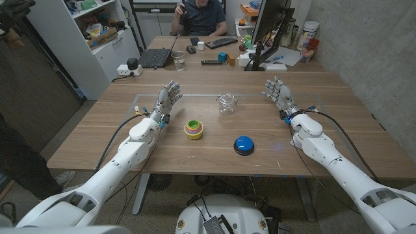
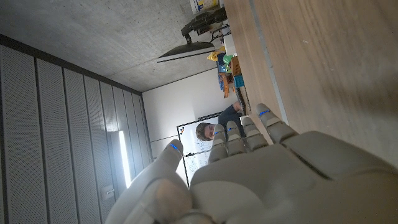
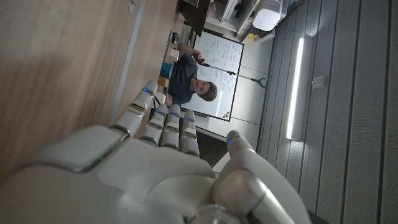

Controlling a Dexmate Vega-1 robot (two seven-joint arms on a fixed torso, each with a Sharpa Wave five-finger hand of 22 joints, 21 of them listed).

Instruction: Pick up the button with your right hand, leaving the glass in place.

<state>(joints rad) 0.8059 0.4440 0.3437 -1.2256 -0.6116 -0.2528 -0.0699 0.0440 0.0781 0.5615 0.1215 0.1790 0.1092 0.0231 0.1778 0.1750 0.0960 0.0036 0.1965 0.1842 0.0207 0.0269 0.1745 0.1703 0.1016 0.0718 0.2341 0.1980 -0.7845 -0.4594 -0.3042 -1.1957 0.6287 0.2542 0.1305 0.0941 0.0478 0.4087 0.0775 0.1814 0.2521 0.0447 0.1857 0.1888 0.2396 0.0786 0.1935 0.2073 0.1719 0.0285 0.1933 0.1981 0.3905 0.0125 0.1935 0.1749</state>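
A: Nearest the head camera, what's there?
B: The 2 arms coming in from the bottom corners. The right hand (image 1: 278,91) is up at the far right of the table (image 1: 97,140), fingers apart and reaching away from the robot, gripping nothing. The right wrist view shows the same: the palm of that hand (image 3: 143,168) with straight fingers, wood beside it.

A: And the left?
B: The left hand (image 1: 167,99) mirrors it on the other side, fingers spread, nothing in it. Its own camera shows its palm (image 2: 249,174) with fingers extended along the tabletop.

A: Where's the button?
B: The button (image 1: 244,145), blue on a black base, sits on the table nearer the robot than the right hand and toward the middle, well apart from it.

A: The glass?
B: The glass (image 1: 226,103) stands upright beyond the button, between the 2 hands. Left of the button, near it, is a stack of coloured cups (image 1: 194,129).

A: Anything behind?
B: A person (image 1: 201,16) seated at a further desk.
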